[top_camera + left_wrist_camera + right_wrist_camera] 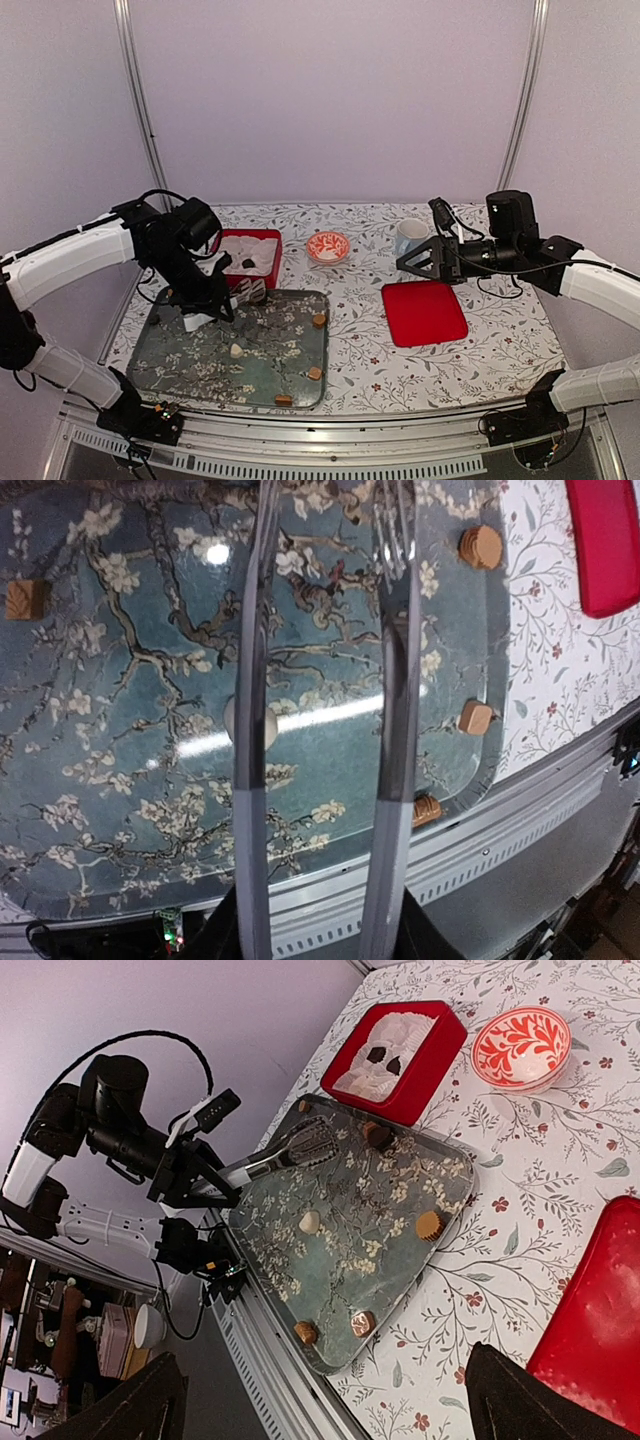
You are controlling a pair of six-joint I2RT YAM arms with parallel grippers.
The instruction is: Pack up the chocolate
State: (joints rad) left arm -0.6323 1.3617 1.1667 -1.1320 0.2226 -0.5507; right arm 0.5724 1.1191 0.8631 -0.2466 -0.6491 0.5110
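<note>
Several chocolates lie on the blue floral tray (190,375): caramel pieces (319,321) (314,373) (284,399) and a cream one (236,350). Two dark pieces (248,263) sit on white paper in the red box (268,238). My left gripper (203,297) is shut on metal tongs (251,293), held over the tray's far left. In the left wrist view the tong arms (395,680) stand apart and empty, with the cream piece (232,720) partly behind the left arm. My right gripper (430,258) is open and empty, raised above the red lid (424,312).
A red-and-white patterned bowl (328,246) stands right of the red box, and a white mug (410,237) is behind the right gripper. In the right wrist view a dark piece (378,1136) lies on the tray by the tong head. The table's front rail (330,440) runs below the tray.
</note>
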